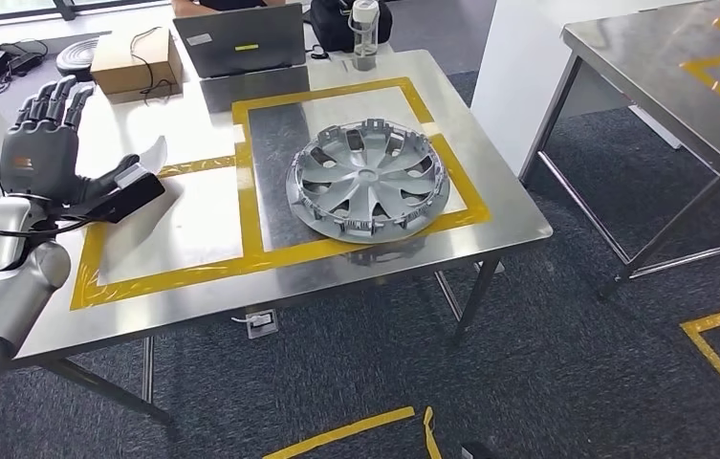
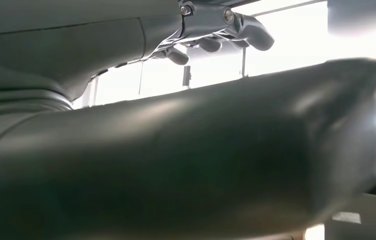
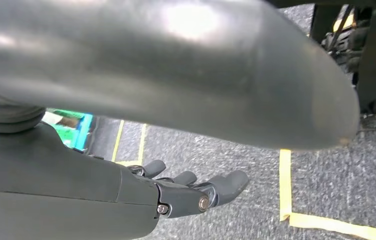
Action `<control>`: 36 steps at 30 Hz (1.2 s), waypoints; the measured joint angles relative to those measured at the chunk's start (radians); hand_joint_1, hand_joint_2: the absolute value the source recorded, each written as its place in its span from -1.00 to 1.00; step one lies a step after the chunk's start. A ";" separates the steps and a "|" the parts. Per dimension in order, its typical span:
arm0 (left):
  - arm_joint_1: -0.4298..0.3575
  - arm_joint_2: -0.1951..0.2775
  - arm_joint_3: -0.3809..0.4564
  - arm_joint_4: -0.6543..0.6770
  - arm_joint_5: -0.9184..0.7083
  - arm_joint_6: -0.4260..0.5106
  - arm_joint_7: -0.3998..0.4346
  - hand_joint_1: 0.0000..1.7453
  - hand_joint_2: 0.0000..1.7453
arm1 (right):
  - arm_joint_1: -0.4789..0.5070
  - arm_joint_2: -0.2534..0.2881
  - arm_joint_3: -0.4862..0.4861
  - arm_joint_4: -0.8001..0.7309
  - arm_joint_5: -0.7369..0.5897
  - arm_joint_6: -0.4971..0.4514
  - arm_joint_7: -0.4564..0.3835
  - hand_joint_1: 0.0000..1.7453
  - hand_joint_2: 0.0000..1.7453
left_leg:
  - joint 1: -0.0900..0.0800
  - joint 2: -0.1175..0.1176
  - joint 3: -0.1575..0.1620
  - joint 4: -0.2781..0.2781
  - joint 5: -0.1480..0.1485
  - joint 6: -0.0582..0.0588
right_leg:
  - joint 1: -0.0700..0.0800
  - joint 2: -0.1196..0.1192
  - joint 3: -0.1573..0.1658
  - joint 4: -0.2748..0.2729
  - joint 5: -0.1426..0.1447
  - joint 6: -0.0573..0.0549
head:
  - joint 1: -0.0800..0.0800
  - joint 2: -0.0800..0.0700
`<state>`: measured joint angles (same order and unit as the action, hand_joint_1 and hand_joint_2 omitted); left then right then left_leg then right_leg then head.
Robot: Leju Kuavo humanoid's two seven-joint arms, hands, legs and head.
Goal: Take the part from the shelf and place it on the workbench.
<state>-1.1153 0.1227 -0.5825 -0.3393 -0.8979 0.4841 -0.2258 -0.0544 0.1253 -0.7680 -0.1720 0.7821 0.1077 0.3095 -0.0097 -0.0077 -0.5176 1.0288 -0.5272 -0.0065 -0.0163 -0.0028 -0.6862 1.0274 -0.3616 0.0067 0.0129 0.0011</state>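
At the left edge of the head view the left hand (image 1: pixel 50 153) is raised over the left part of the workbench (image 1: pixel 193 287), its back turned toward the camera, its fingers (image 1: pixel 48 103) spread wide and upright and the thumb stretched out to the right, with nothing in its grasp; the silver forearm comes up from the lower left corner. In the left wrist view the same hand (image 2: pixel 215 30) shows its dark fingers loosely apart against bright windows. Behind the hand, in the upper left of the head view, a cardboard box (image 1: pixel 136 62) sits on the workbench with a black cable across it, and just right of it an open laptop (image 1: pixel 241 43). A clear bottle (image 1: pixel 364 33) stands at the far edge, upper centre. Yellow tape (image 1: pixel 241 191) marks two squares on the steel top. The part, a silver wheel cover (image 1: pixel 367 180), lies flat inside the right-hand square, its lower right rim overlapping the tape near the table's corner, well apart from the left hand. To the right, across dark carpet, a second steel table (image 1: pixel 662 76) stands in the upper right corner. The right hand (image 3: pixel 190 192) appears in the right wrist view, hanging above grey carpet with yellow floor tape (image 3: pixel 285 190), fingers gently curved, spread and holding nothing.
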 joint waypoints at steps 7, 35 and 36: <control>0.012 -0.008 -0.001 0.002 -0.008 0.000 0.018 -1.00 -1.00 | 0.003 0.002 -0.010 0.000 -0.007 -0.002 0.004 -1.00 -1.00 | 0.002 0.005 -0.077 -0.012 0.082 0.042 | -0.003 0.004 -0.077 0.240 -0.196 0.030 | 0.002 0.000; 0.203 0.041 0.033 0.053 -0.032 -0.045 0.092 -1.00 -1.00 | 0.005 -0.002 -0.027 -0.001 0.006 -0.004 0.004 -1.00 -1.00 | 0.003 0.006 -0.025 -0.013 0.038 0.035 | -0.002 -0.003 -0.031 0.056 -0.074 0.021 | 0.003 0.000; 0.208 0.042 0.035 0.054 -0.031 -0.044 0.094 -1.00 -1.00 | 0.005 -0.001 -0.027 -0.001 0.008 -0.005 0.008 -1.00 -1.00 | 0.003 0.006 -0.038 -0.012 0.051 0.039 | -0.002 -0.002 -0.049 0.115 -0.130 0.023 | 0.005 0.000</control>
<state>-0.9070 0.1647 -0.5472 -0.2853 -0.9292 0.4397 -0.1316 -0.0498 0.1240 -0.7955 -0.1732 0.7899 0.1031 0.3171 -0.0070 -0.0017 -0.5560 1.0166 -0.4763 0.0324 -0.0179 -0.0048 -0.7351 1.1429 -0.4917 0.0302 0.0176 0.0011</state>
